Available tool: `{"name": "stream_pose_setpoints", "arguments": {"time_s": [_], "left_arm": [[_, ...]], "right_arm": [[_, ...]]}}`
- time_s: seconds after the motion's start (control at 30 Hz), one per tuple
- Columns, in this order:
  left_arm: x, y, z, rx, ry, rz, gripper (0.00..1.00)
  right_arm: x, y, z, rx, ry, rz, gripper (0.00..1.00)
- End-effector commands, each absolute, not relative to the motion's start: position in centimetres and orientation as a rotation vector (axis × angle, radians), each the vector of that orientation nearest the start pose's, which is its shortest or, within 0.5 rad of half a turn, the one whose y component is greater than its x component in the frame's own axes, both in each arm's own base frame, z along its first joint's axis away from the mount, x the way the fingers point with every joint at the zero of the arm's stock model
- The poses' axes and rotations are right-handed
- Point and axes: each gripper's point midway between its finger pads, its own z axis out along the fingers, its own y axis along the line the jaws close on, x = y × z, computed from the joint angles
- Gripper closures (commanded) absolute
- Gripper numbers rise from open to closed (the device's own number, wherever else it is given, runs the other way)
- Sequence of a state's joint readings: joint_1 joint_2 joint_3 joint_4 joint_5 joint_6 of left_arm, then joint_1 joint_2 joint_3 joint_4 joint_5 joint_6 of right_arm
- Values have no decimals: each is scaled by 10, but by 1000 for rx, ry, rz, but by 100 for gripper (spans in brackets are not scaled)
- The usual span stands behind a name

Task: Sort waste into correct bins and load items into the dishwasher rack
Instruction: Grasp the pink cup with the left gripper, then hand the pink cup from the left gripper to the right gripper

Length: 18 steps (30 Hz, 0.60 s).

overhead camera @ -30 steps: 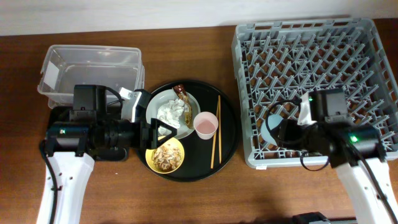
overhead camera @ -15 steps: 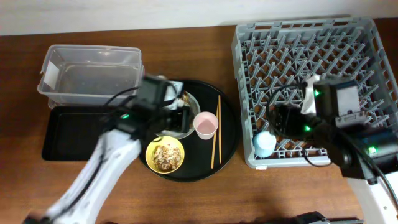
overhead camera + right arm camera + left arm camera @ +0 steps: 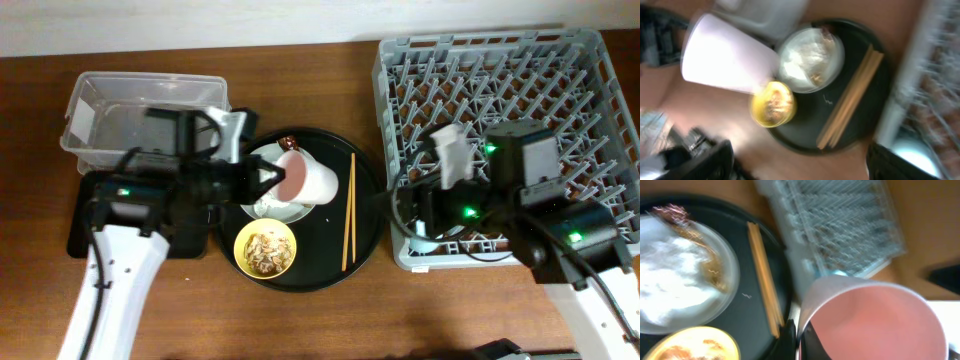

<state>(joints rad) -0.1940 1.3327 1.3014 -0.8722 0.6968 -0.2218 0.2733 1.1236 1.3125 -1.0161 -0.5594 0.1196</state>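
My left gripper (image 3: 268,181) (image 3: 799,332) is shut on the rim of the pale pink cup (image 3: 308,181) (image 3: 875,317), one finger inside and one outside. The cup hangs tilted on its side above the round tray. My right gripper (image 3: 405,212) (image 3: 805,167) stands open and empty over the front left of the grey dishwasher rack (image 3: 560,70). The light blue cup (image 3: 425,242) (image 3: 912,156) lies in that rack corner. White tissue (image 3: 675,275) (image 3: 810,57) and the shiny wrapper (image 3: 288,142) (image 3: 670,212) sit on a clear plate. Food scraps fill the yellow bowl (image 3: 265,248) (image 3: 772,102).
The clear tub (image 3: 140,115) stands at the back left, with the shallow black tray (image 3: 85,230) in front of it, partly under my left arm. Wooden chopsticks (image 3: 348,215) (image 3: 765,280) lie on the round black tray (image 3: 330,262), close beside the rack's left wall.
My left gripper swung in, shut on the pink cup's rim and lifted it tilted off the tray. My right gripper opened, leaving the blue cup in the rack.
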Motion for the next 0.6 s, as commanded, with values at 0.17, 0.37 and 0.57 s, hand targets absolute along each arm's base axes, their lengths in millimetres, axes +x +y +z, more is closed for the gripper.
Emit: {"name": "stream_pose_setpoints", "arguments": {"time_s": [0.17, 0.37, 0.57], "left_arm": [[238, -173, 333, 458, 2071, -1837, 100], [239, -172, 333, 470, 2061, -1828, 100], [240, -173, 338, 497, 2019, -1842, 100]], "right_arm": [[219, 284, 339, -1033, 1863, 1289, 2], [201, 293, 352, -1116, 1771, 1382, 12], [199, 277, 375, -1102, 1687, 1465, 24]]}}
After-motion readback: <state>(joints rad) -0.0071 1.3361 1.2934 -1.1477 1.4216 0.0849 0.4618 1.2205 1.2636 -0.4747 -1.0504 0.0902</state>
